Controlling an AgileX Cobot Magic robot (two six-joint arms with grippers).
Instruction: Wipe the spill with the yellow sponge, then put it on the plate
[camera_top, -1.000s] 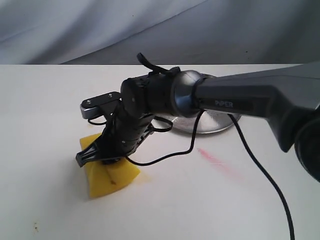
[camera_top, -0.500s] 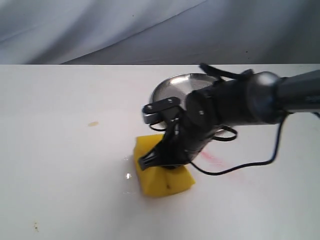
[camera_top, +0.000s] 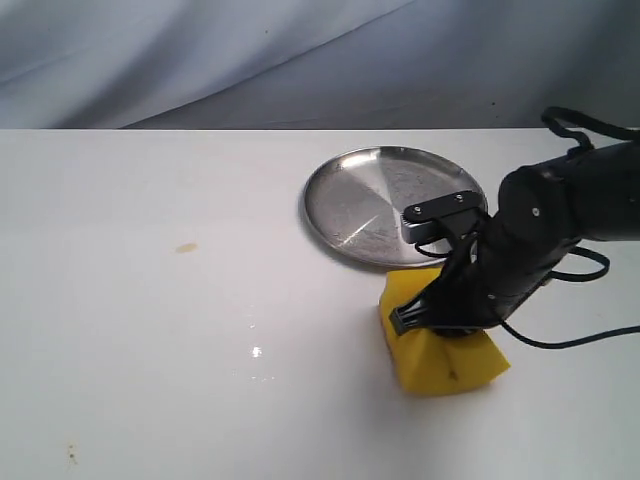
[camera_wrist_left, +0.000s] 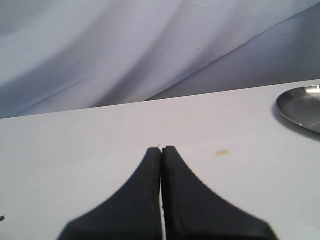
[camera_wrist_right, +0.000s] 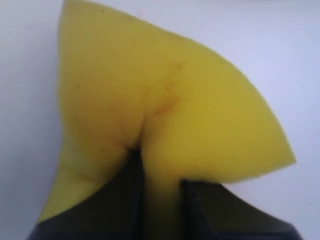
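right pincer (camera_top: 440, 325) pinching the yellow sponge (camera_top: 445, 368) down on the table (camera_top: 120, 300) | plate (camera_top: 360, 200) just beside that pincer | spill (camera_top: 255, 352) film under the sponge | left pincer (camera_wrist_left: 161, 150) pressed together

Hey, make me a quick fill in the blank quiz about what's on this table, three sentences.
1. The right gripper is shut on a sponge coloured ____.
2. The left gripper, its jaws pressed together, holds ____.
3. The metal plate is ____ in shape.
Missing words: yellow; nothing; round.
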